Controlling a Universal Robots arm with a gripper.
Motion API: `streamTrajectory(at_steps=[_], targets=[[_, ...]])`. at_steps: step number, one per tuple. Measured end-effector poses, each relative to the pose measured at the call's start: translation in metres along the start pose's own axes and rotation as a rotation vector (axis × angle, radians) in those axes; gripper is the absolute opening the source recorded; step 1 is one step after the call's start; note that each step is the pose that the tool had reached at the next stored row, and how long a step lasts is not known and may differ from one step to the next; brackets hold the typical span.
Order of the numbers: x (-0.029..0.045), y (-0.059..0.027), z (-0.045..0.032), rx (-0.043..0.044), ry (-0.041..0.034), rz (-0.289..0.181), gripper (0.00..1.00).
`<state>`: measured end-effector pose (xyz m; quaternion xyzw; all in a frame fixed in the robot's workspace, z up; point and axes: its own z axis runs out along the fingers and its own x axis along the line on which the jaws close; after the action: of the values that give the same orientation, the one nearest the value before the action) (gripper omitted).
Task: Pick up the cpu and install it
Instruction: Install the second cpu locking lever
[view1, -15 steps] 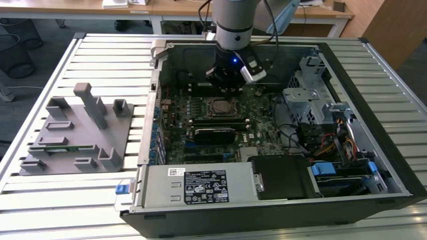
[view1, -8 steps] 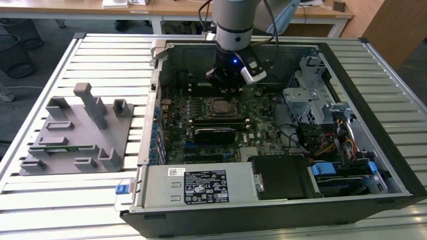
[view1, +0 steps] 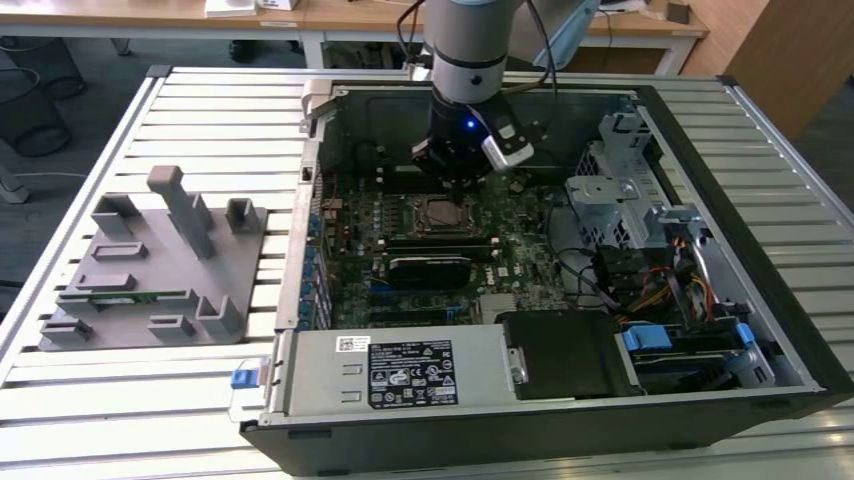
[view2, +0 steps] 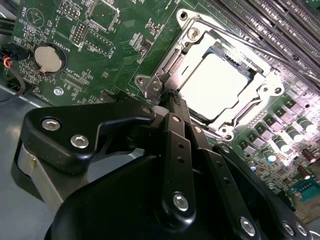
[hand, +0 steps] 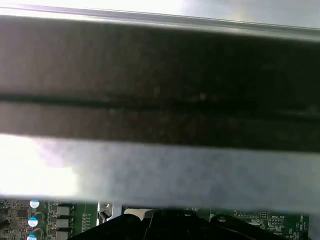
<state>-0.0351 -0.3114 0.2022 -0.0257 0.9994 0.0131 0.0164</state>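
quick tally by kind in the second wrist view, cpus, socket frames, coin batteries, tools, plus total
cpu: 1
socket frame: 1
coin battery: 1
tool: 0
total: 3

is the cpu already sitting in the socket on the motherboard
Yes, in the second wrist view the cpu lies flat inside the socket frame, just beyond the gripper.
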Motion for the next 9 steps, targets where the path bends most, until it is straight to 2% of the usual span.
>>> streamTrajectory(at_steps=[9], targets=[[0.0002,-0.0044,-0.0001,0.0001,0.0,0.0,0.11]])
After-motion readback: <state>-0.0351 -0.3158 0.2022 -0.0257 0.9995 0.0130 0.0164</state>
